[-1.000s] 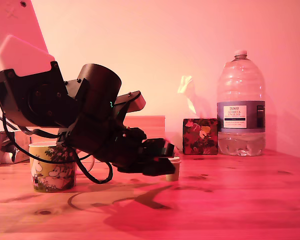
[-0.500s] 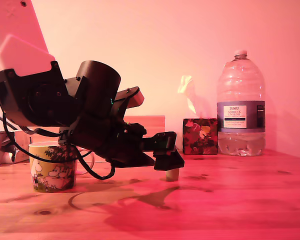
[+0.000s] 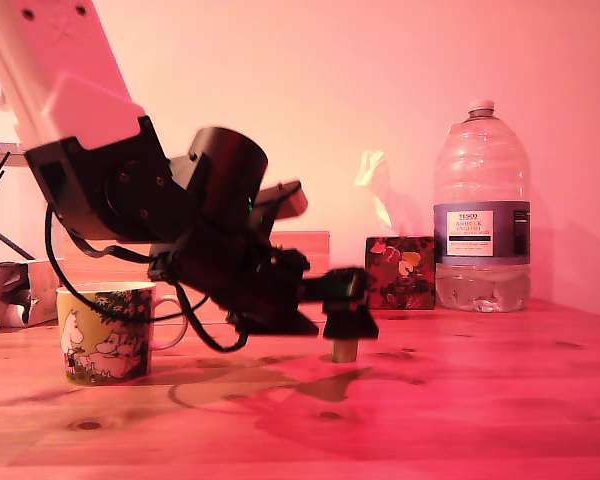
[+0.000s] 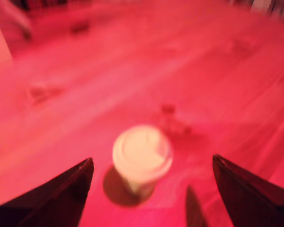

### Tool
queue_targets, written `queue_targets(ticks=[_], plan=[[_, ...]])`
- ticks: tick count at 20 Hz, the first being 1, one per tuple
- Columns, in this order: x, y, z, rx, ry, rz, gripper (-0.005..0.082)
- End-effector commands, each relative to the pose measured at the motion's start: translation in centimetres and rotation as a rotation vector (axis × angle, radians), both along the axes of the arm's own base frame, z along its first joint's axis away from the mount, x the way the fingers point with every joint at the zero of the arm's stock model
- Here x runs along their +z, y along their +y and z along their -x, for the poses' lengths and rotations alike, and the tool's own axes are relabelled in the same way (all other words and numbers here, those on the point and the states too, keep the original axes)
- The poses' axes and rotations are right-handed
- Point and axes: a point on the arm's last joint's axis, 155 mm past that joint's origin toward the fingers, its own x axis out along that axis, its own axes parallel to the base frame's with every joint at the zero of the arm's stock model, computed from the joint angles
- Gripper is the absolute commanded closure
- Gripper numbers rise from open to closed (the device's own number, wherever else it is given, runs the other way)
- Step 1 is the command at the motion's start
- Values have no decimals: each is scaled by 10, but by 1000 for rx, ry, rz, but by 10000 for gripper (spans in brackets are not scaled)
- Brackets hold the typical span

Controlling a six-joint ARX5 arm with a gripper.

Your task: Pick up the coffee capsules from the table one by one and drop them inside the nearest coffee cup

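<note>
One coffee capsule [image 3: 344,350] stands upright on the wooden table [image 3: 460,400], pale flat rim up; the blurred wrist view shows the capsule [image 4: 142,158] from above. My gripper [image 3: 348,318] hovers just over it, tilted downward. It is open: in the wrist view the dark fingers [image 4: 66,189] stand wide apart on either side of the capsule without touching it. The yellow coffee cup [image 3: 105,332] with white cartoon figures sits at the exterior view's left, behind the arm, handle toward the capsule.
A large water bottle [image 3: 481,215] and a patterned tissue box [image 3: 400,272] stand at the back on the exterior view's right. A wooden box [image 3: 300,250] sits behind the arm. Clutter lies at the far left edge [image 3: 5,290].
The arm has shifted toward the exterior view's right. The gripper, low beside the capsule a second ago, now sits above it, and the cup is more exposed.
</note>
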Motion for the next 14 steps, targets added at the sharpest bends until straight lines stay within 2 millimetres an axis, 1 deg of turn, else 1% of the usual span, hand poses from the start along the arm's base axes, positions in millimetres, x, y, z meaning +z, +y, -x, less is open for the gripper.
queue_targets(ticks=[1, 2, 4, 8, 14], plan=[[-18, -1, 0, 0, 33, -21, 39], [-25, -2, 0, 0, 50, -35, 39], [-29, -3, -2, -1, 78, -57, 39], [-33, -3, -2, 2, 104, -76, 40], [-33, -3, -6, 15, 98, -81, 43]])
